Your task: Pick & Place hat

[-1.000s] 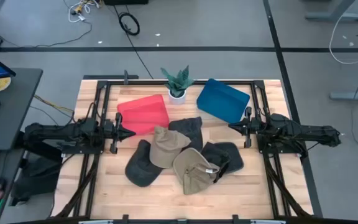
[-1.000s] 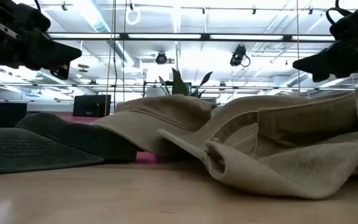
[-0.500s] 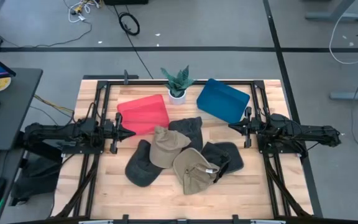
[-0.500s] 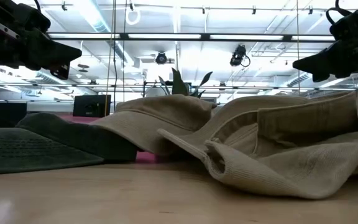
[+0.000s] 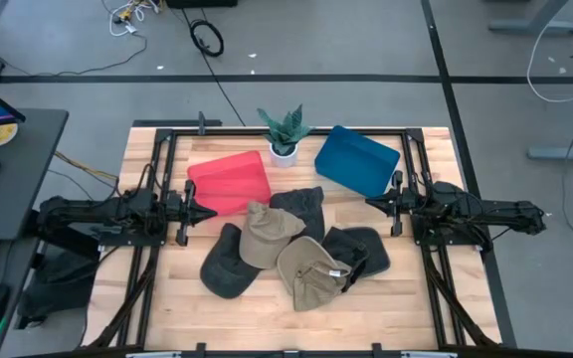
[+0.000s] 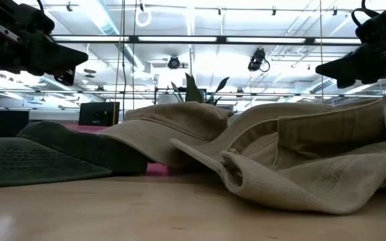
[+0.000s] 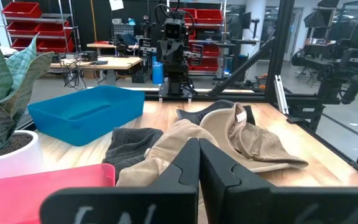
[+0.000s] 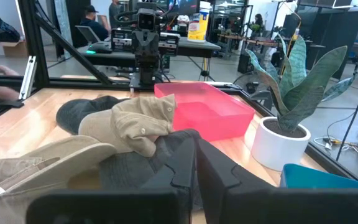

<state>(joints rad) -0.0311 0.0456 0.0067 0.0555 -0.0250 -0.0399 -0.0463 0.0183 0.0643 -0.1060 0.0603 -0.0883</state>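
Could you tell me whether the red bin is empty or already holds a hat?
Empty: the red bin shows only bare floor inside.

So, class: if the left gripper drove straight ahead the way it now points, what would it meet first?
Probably the tan hat. The left gripper, shut, points across the table toward the right gripper, and in its wrist view that hat's crown lies just ahead. It hovers above the table, so it might skim over; height is unclear.

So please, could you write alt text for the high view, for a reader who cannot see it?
Seen from above, a pile of tan and dark hats lies mid-table, with a red bin, a potted plant and a blue bin behind it. The left end effector and right end effector wait shut at either side.
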